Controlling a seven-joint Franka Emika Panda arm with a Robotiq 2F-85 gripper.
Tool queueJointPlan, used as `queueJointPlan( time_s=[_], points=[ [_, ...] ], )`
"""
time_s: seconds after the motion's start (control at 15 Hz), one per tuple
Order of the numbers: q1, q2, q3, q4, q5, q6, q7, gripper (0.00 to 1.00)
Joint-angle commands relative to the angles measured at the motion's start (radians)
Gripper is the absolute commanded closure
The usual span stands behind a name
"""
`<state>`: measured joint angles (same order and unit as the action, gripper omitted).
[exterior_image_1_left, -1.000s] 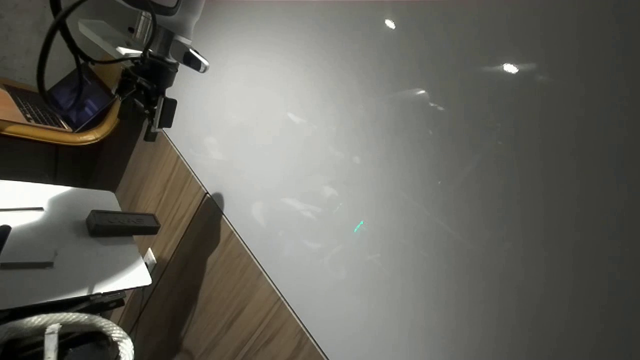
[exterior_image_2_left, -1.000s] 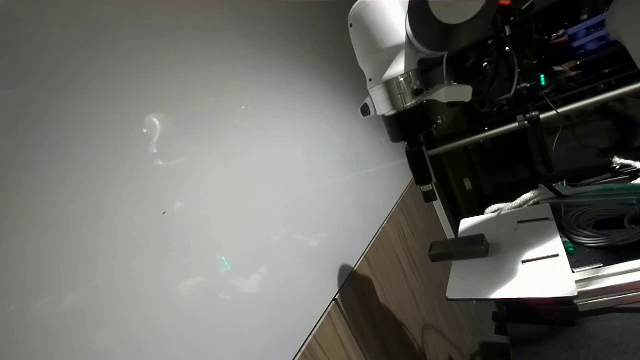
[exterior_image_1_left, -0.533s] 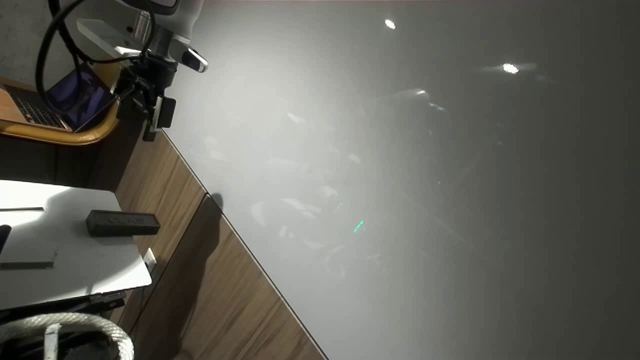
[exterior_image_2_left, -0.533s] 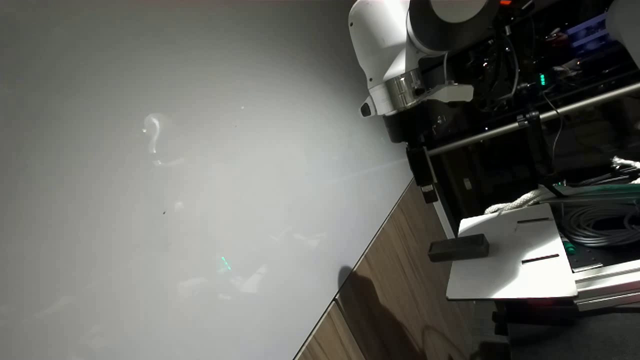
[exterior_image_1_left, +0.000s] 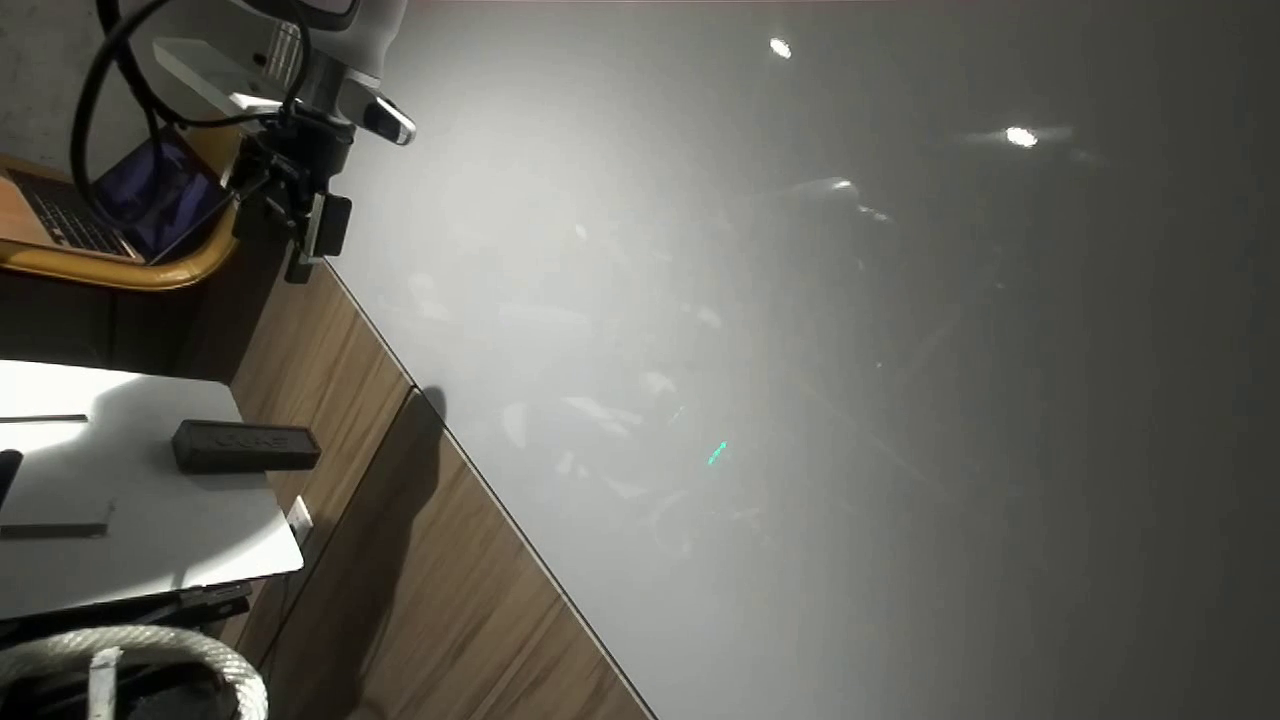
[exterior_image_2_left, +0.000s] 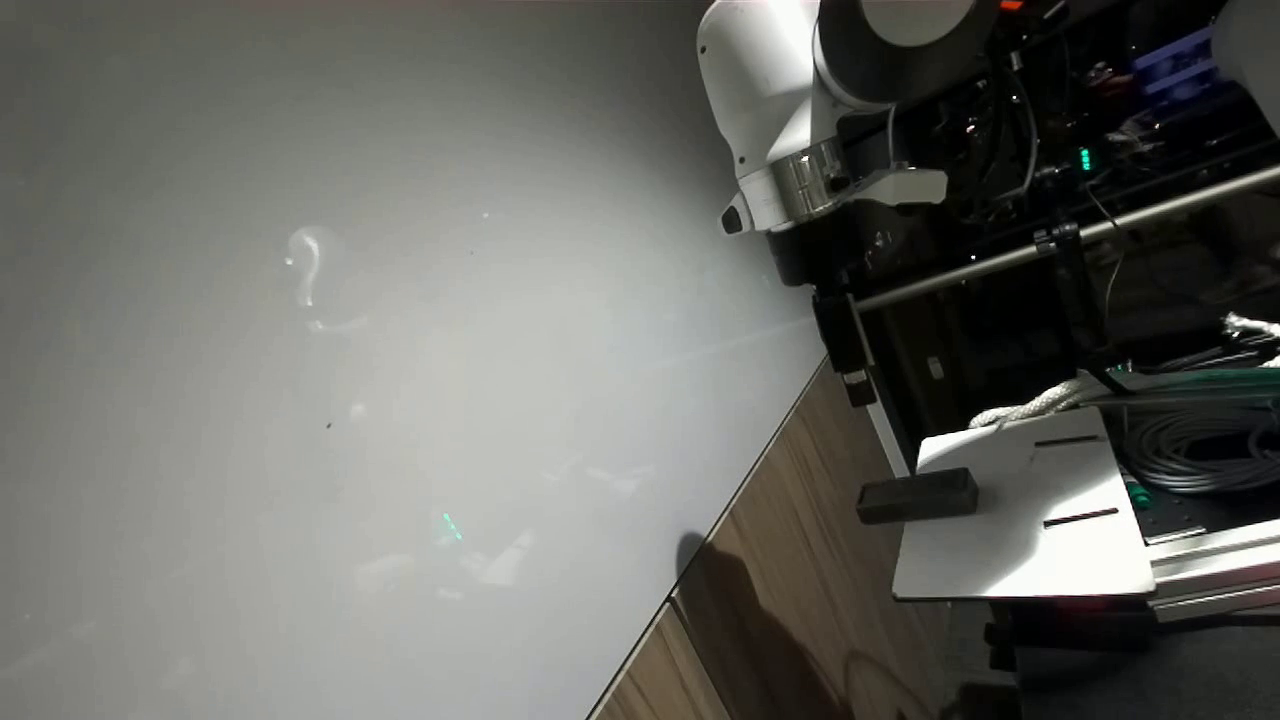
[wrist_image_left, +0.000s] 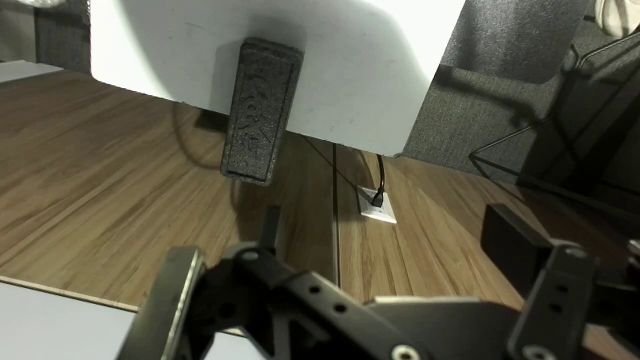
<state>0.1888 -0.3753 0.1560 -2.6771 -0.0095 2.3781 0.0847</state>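
Black block (wrist_image_left: 262, 110): lies on the white tray (wrist_image_left: 360, 80), one end jutting past the edge; nearest thing to the claw (wrist_image_left: 387, 227), yet apart from it; raised lettering shows on its face.
Claw: jaws spread well apart; in the wrist view the block is left of the gap and farther off.
Wood panel (wrist_image_left: 110, 165): runs alongside the tray, beyond the jaws in the wrist view; a dark seam crosses it.
Socket (wrist_image_left: 377, 213): white, set in the panel, right of the block in the wrist view; a black plug (wrist_image_left: 377, 201) sits in it.
White surface (exterior_image_1_left: 800, 400): large, meeting the panel along a slanting line in both exterior views.
Laptop (exterior_image_1_left: 180, 205): open, left of the claw in an exterior view.
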Motion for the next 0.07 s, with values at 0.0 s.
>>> queueJointPlan(
  time_s=[0.0],
  points=[
    [-0.006, -0.001, 0.007, 0.001, 0.004, -0.002, -0.003, 0.00]
  ],
)
